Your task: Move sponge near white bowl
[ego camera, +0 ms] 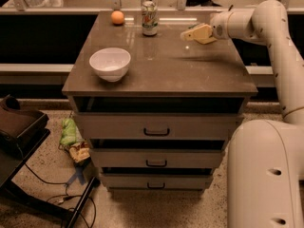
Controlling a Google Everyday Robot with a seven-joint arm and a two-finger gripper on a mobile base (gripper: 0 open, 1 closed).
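Observation:
The white bowl [109,63] stands on the front left part of the brown cabinet top [190,70]. My gripper [198,33] reaches in from the right and hovers over the back right part of the top, well to the right of the bowl. It is open near the sponge [189,33], which lies on the surface. Little of the sponge's dark top layer shows.
A drink can [149,18] and a small orange ball [117,17] stand at the back of the top. My white arm and body [266,165] fill the right side. Below are drawers [156,131]. Bags and cables [71,141] lie on the floor at left.

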